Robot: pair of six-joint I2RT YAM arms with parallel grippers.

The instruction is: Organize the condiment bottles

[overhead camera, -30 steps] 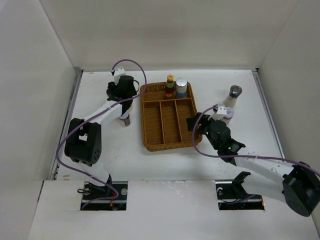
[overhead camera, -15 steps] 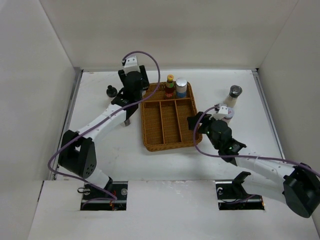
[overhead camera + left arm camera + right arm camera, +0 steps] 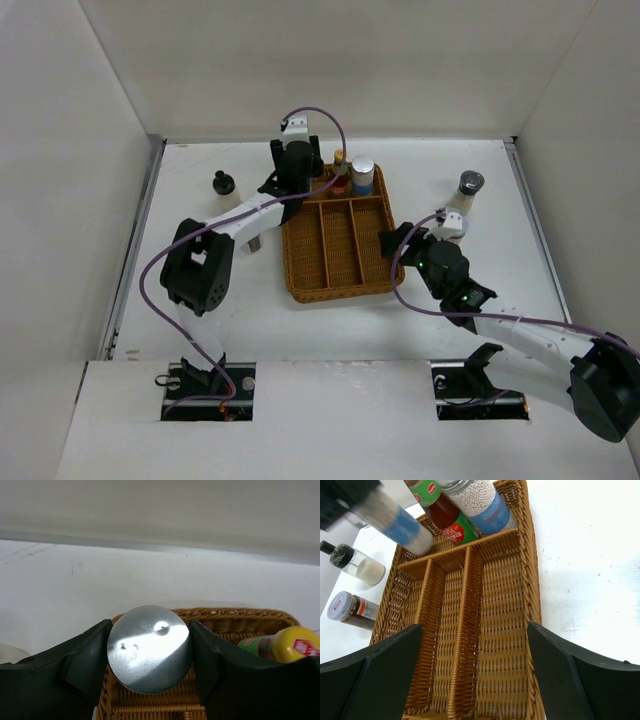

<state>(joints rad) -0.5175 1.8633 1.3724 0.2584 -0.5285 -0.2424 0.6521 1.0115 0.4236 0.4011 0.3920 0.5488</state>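
Note:
My left gripper (image 3: 303, 183) (image 3: 150, 650) is shut on a silver-lidded shaker (image 3: 148, 649) with a blue label (image 3: 395, 517). It holds the shaker above the back left corner of the wicker tray (image 3: 340, 285). A yellow-capped sauce bottle (image 3: 340, 160) (image 3: 295, 644) and a second silver-lidded shaker (image 3: 362, 175) (image 3: 482, 502) stand in the tray's back compartment. A black-capped jar (image 3: 223, 183) (image 3: 352, 562) and a white-lidded jar (image 3: 253, 243) (image 3: 350, 611) stand left of the tray. Two more jars (image 3: 468, 190) (image 3: 452, 225) stand to its right. My right gripper (image 3: 398, 243) (image 3: 475, 630) is open and empty over the tray's right side.
The tray (image 3: 490, 645) has three long compartments at the front, with nothing in them. White walls enclose the table at the back and on both sides. The left arm's purple cable (image 3: 320, 115) loops above the tray's back left corner.
My left gripper has swung right from beside the black-capped jar to over the tray's back left corner, so that jar now shows. The right gripper has barely moved.

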